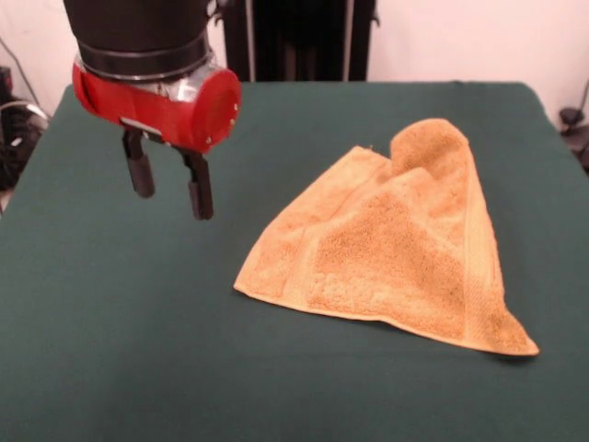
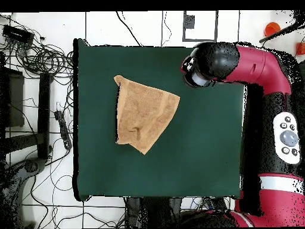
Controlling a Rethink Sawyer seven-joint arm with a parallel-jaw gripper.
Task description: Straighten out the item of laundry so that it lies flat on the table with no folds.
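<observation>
On the dark green worktop [image 1: 110, 368] one item of laundry [image 1: 396, 253] is lying alone, a golden tan towel that is sitting right of centre in the front view and left of centre in the overhead view [image 2: 144, 113]. It is not lying flat: it is folded over itself into a rough triangle, with one rounded fold bulging up at its far end in the front view and smoother woven bands showing along two edges. Seen from the front, its long axis is running from that raised far fold down to a pointed corner at the near right; from overhead, its straight long edge is running parallel to the worktop's left side and its point is aiming toward the picture's bottom. One red and black arm [image 2: 262, 65] is reaching over the worktop, carrying one claw [image 1: 169, 189], which is hanging above bare cloth well apart from the towel, its two black fingers [image 1: 140, 175] spread apart and gripping nothing. Nothing is lying between claw and towel. Beyond the worktop's edges, tangled cables [image 2: 41, 59] are lying on the tiled floor [image 2: 101, 27].
</observation>
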